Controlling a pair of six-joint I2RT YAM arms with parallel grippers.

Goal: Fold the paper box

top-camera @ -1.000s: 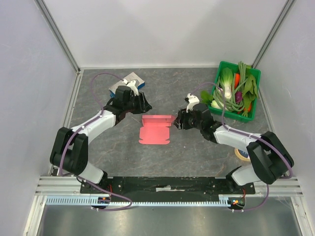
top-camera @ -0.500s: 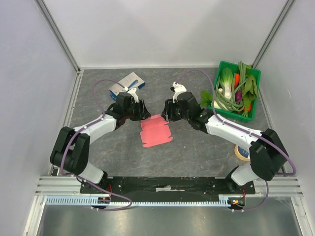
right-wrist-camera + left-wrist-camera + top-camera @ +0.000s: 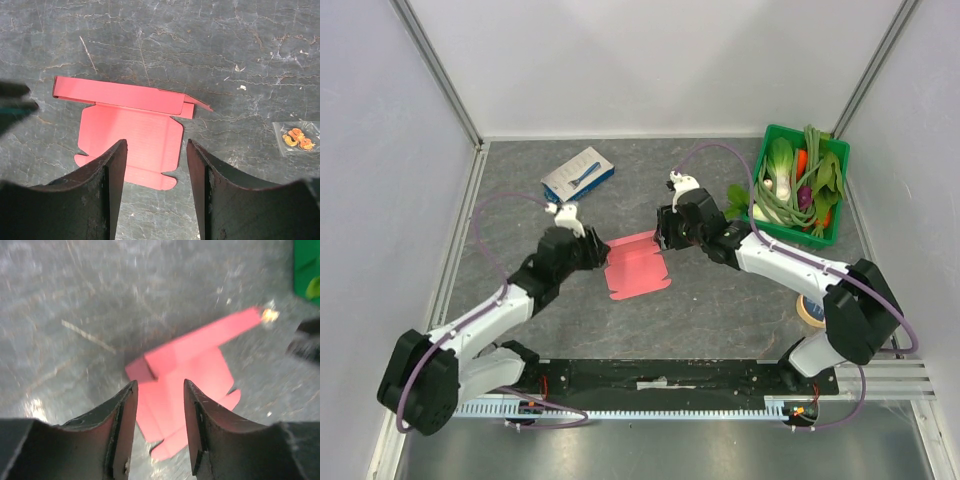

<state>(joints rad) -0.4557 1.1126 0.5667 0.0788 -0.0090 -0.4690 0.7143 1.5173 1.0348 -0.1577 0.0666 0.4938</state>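
The pink-red paper box [image 3: 638,268] lies mostly flat on the grey table, with its far flap folded up along a crease. My left gripper [image 3: 594,250] is open and empty just left of the box. In the left wrist view [image 3: 160,385] the box [image 3: 187,357] lies ahead of its fingers. My right gripper [image 3: 665,233] is open and empty above the box's far right corner. In the right wrist view [image 3: 156,145] the box [image 3: 131,125] lies below and between the fingers, not touched.
A white-and-blue box [image 3: 578,173] lies at the back left. A green basket [image 3: 844,160] of vegetables stands at the back right. A tape roll [image 3: 812,312] lies near the right arm's base. A small clear bag [image 3: 296,139] lies right of the box.
My left arm has pulled back toward the near left. My right gripper has moved left over the box's far right corner. The box has turned slightly.
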